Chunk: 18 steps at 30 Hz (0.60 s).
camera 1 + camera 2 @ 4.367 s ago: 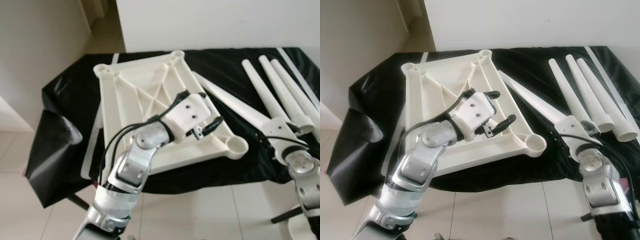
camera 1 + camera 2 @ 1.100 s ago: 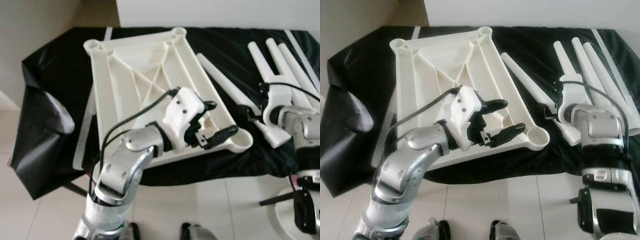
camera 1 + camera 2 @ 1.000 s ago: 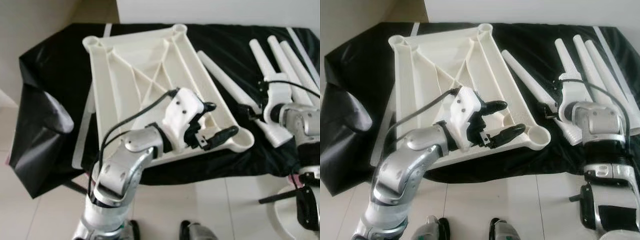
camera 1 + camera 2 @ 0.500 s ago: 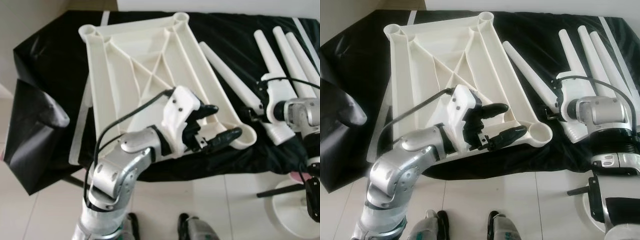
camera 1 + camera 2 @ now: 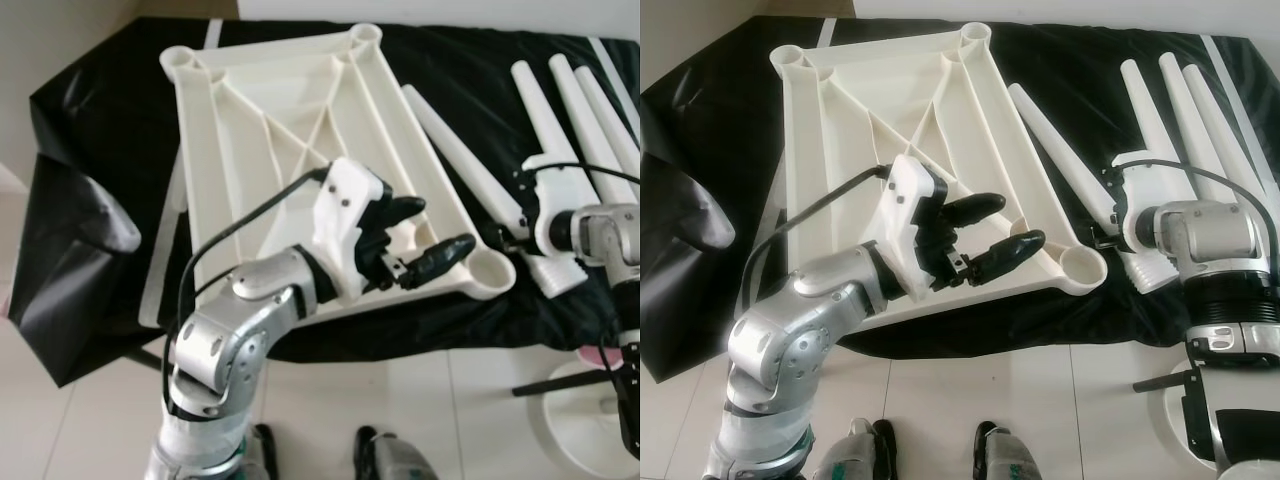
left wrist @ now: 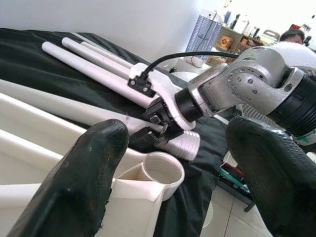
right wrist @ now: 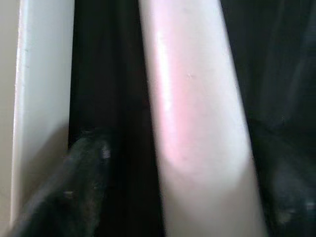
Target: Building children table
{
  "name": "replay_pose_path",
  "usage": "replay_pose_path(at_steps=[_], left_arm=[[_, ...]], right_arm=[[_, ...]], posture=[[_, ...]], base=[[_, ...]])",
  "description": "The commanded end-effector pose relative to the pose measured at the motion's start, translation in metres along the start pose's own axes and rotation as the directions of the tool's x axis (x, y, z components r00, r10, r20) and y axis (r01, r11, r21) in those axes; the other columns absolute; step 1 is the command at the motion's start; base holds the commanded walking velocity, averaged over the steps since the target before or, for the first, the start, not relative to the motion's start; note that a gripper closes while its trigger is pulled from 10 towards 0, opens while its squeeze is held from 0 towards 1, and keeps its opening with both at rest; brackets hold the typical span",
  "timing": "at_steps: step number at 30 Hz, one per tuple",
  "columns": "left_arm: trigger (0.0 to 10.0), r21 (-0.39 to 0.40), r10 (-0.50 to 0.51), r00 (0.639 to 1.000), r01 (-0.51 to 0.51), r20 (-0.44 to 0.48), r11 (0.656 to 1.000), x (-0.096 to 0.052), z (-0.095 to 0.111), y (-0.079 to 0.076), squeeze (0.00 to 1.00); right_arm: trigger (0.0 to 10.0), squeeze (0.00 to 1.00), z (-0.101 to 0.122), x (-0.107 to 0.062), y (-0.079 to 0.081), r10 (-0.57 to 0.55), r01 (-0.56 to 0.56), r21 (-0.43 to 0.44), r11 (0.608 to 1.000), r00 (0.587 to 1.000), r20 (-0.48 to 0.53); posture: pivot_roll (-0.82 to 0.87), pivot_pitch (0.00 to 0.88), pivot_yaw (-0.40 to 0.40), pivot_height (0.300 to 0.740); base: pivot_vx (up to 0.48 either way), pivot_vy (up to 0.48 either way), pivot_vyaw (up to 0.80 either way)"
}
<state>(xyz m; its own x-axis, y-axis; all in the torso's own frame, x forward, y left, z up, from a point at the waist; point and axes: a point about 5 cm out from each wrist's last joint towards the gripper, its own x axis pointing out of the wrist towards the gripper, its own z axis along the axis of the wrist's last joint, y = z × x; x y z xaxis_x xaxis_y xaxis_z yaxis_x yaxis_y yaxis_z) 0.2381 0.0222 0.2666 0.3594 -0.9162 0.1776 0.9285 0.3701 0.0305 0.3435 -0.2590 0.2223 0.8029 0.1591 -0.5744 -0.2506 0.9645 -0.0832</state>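
Here, the cream ribbed plastic tabletop (image 5: 290,150) lies upside down on the black-draped work surface (image 5: 100,120), its round leg socket (image 5: 490,272) at the near corner facing up and unfilled; just beside it, the nearest white tapered plastic leg (image 5: 1065,160) rests on the cloth, three more white legs (image 5: 1175,110) fanned out beyond it; my right gripper (image 7: 173,197) sits low over that nearest leg's wide end, fingers spread either side of the tube with a gap showing, nothing clenched yet; my left gripper (image 5: 415,240) hovers released above the tabletop's near edge, close to the socket, holding nothing; the risk, as I judge it, lies in the leg's smooth taper; squeezed off-centre, it could roll or squirt out across the slippery cloth; and with the tabletop unheld, pressing a leg into the socket could push the whole slab toward the table's edge.
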Motion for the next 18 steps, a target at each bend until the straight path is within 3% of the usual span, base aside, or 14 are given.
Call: replay_pose_path(at_steps=[1,7,9,12,13,16,17,18], left_arm=[[10.0,0.066,0.028,1.000,-0.028,0.002,0.997,0.002,0.004,0.000,0.00],[10.0,0.095,0.080,0.997,-0.079,-0.001,0.992,0.004,0.006,0.005,0.00],[10.0,0.041,0.123,0.992,-0.123,0.003,0.991,0.006,0.008,0.013,0.00],[10.0,0.041,0.123,0.992,-0.123,0.003,0.991,0.006,0.008,0.013,0.00],[10.0,-0.022,0.172,0.985,-0.173,-0.023,0.985,0.008,0.005,0.024,0.00],[10.0,-0.076,0.209,0.977,-0.212,-0.047,0.974,0.009,0.002,0.032,0.00],[10.0,-0.138,0.236,0.970,-0.241,-0.052,0.961,0.010,0.002,0.039,0.00],[10.0,-0.138,0.236,0.970,-0.241,-0.052,0.961,0.010,0.002,0.039,0.00]], right_arm=[[0.0,0.00,-0.027,0.006,-0.001,0.019,-0.011,0.076,0.997,0.994,-0.107],[0.0,0.00,-0.030,0.002,0.000,0.029,-0.019,0.109,0.994,0.995,-0.094],[0.0,0.00,-0.029,-0.002,0.003,0.044,-0.037,0.117,0.992,0.997,-0.062],[0.0,0.00,-0.029,-0.002,0.003,0.044,-0.037,0.117,0.992,0.997,-0.062],[0.0,0.00,-0.025,-0.003,0.005,0.050,-0.048,0.110,0.993,0.998,-0.022],[0.0,0.00,-0.022,-0.004,0.007,0.060,-0.059,0.125,0.990,0.998,-0.004],[10.0,0.00,-0.012,-0.007,0.006,0.046,-0.054,0.140,0.989,0.997,0.056],[10.0,0.00,-0.012,-0.007,0.006,0.046,-0.054,0.140,0.989,0.997,0.056]], posture=[[0.00,0.249,-0.033,0.740],[0.00,0.236,-0.029,0.740],[0.00,0.226,-0.025,0.740],[0.00,0.226,-0.025,0.740],[0.00,0.220,-0.024,0.740],[0.00,0.209,-0.023,0.740],[-0.01,0.185,-0.025,0.740],[-0.01,0.185,-0.025,0.740]], base=[[0.000,0.000,0.00],[0.000,0.000,0.00],[0.000,0.000,0.00],[0.000,0.000,0.00],[0.000,0.000,0.00],[0.000,0.000,0.00],[0.000,0.000,0.00],[0.000,0.000,0.00]])
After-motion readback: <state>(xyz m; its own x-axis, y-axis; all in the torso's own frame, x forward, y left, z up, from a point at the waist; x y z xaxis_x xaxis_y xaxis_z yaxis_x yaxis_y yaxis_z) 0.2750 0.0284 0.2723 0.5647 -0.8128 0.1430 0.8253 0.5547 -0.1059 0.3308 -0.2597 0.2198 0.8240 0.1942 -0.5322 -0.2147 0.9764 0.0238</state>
